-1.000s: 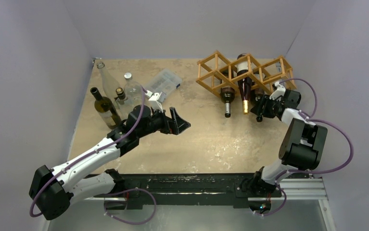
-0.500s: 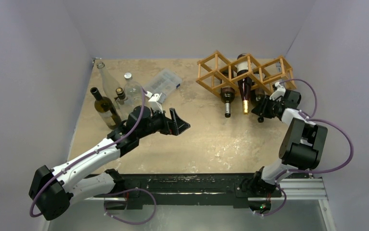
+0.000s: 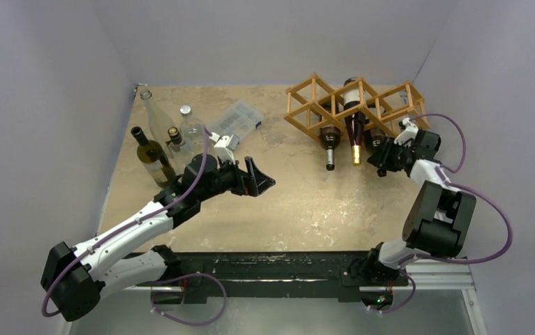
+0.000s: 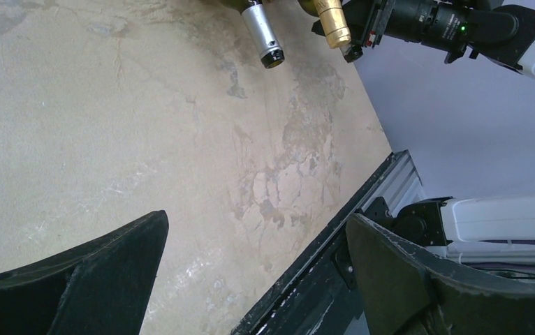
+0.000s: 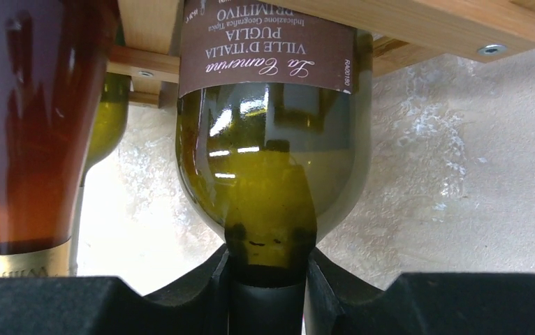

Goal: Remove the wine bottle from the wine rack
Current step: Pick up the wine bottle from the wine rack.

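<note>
The wine rack, a light wooden lattice, stands at the back right with three bottles lying in it. My right gripper is shut on the neck of the rightmost wine bottle. In the right wrist view that green bottle with its brown label still lies under the rack's rail, its neck pinched between my right gripper fingers. My left gripper hovers open over mid-table, and in its own wrist view the left gripper has nothing between its fingers.
In the rack also lie a gold-foiled bottle and a silver-capped bottle. Several upright bottles stand at the back left beside a clear plastic box. Walls close in on both sides.
My right gripper has closed on the bottle's neck and that arm has shifted slightly to the right. The left arm has barely moved.
</note>
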`<state>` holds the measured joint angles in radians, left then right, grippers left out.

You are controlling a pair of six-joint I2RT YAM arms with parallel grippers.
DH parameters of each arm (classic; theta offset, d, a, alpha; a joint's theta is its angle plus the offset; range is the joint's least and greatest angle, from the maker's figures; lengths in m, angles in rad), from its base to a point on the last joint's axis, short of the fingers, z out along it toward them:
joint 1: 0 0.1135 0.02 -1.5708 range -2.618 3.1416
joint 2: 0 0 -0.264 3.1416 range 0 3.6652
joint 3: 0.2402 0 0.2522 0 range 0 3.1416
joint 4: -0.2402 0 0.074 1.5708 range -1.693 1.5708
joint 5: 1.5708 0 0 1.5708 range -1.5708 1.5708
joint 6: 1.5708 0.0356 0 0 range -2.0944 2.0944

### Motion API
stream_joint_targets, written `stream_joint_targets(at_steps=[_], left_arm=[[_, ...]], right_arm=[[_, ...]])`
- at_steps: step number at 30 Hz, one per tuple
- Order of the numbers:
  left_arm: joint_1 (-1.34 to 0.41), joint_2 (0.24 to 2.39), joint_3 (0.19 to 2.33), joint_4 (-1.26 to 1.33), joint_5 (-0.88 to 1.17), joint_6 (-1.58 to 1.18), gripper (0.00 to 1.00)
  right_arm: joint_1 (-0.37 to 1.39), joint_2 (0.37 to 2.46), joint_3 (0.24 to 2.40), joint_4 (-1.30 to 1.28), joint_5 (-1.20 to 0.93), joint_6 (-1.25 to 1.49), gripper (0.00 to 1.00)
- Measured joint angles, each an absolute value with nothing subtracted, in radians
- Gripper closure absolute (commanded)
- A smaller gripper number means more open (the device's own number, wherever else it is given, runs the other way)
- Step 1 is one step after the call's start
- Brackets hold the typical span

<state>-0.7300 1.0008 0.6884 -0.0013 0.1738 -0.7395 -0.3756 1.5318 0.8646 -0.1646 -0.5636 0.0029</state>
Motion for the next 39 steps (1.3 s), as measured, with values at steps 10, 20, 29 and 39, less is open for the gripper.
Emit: stream_joint_targets(at_steps=[10, 20, 29, 39], left_arm=[[-0.73, 0.969, 0.68, -0.002, 0.167, -0.739, 0.0], [-0.73, 0.936, 0.671, -0.01, 0.158, -0.739, 0.0], [-0.73, 0.9, 0.656, -0.023, 0.151, -0.74, 0.0], [-0.73, 0.86, 0.637, -0.026, 0.148, -0.74, 0.0]], right_arm=[[-0.389, 1.499, 0.847, -0.18, -0.572, 0.027, 1.0], [-0.395, 1.392, 0.775, -0.215, -0.571, 0.047, 1.0], [-0.415, 1.305, 0.744, -0.283, -0.567, 0.064, 1.0], [-0.462, 1.269, 0.746, -0.378, -0.595, 0.049, 1.0]])
